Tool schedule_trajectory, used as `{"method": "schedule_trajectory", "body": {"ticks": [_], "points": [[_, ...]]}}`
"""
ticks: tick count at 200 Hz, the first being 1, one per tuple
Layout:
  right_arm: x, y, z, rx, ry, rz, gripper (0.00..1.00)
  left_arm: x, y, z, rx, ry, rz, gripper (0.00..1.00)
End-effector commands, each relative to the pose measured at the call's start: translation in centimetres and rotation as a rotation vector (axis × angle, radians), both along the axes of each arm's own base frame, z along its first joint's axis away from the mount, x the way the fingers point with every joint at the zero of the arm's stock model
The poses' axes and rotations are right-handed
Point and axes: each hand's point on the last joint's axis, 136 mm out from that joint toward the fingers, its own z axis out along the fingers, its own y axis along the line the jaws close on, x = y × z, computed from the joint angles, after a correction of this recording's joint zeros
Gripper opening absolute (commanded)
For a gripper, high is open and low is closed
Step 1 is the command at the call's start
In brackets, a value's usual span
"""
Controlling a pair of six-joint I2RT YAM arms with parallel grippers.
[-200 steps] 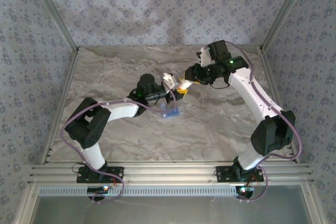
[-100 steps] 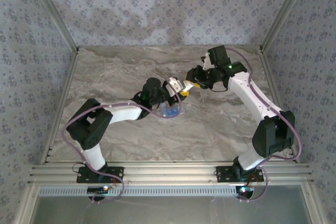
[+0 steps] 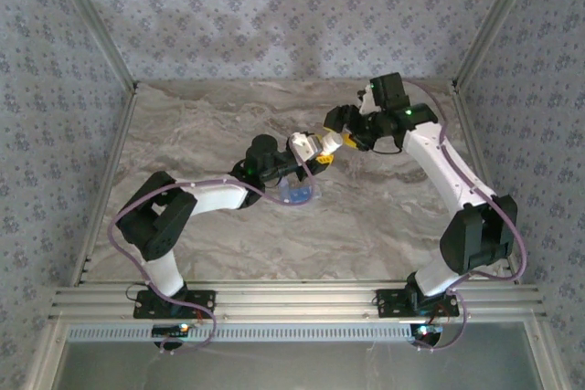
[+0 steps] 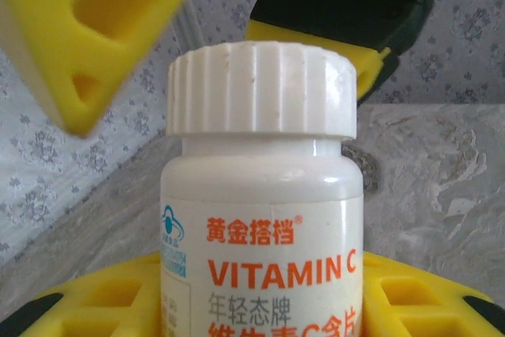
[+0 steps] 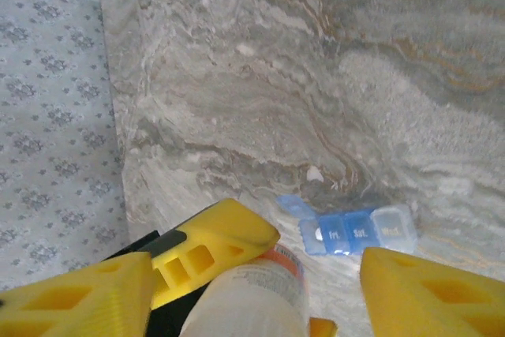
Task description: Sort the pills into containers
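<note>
The left gripper (image 3: 311,151) pinches a white ribbed-cap plastic vitamin C bottle (image 4: 260,195) near a translucent blue pill box (image 5: 359,230), while the right gripper (image 3: 340,137) holds its yellow fingers (image 5: 426,290) spread about the cap.

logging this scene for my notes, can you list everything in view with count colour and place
bottle: one, white with orange lettering, white ribbed cap on, held above the table in the left gripper
pill box: one, translucent blue, on the table
table: one, grey marble, under both arms
walls: patterned grey-blue, around the table
left gripper: one, yellow fingers, shut on the bottle
right gripper: one, yellow fingers, open, either side of the bottle's cap end
</note>
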Motion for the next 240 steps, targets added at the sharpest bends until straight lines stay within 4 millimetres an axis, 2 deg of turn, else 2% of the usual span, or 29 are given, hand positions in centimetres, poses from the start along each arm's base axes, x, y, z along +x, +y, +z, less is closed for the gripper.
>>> {"method": "schedule_trajectory", "body": {"ticks": [1,37,92,124,146,240], "points": [[0.2,-0.4,2.7,0.01,-0.059,0.014,0.81,0.0,-0.1,2.5,-0.074,-0.041,-0.042,0.0],[-0.3,-1.0,4.4,0.019,-0.117,0.033,0.87,0.2,0.5,2.6,-0.089,-0.014,-0.062,0.0],[-1.3,-2.2,6.1,-0.116,-0.319,0.187,0.87,0.4,1.9,3.5,-0.146,0.059,-0.136,0.0],[-2.4,-1.6,5.9,-0.201,-0.408,0.336,0.85,0.5,2.5,3.9,-0.156,0.114,-0.188,0.0],[-2.8,-0.8,5.9,-0.198,-0.436,0.392,0.84,0.5,2.6,4.0,-0.163,0.149,-0.224,0.0],[-2.9,2.2,5.8,-0.169,-0.445,0.481,0.82,-0.1,2.2,4.4,-0.155,0.197,-0.3,0.0]]}}
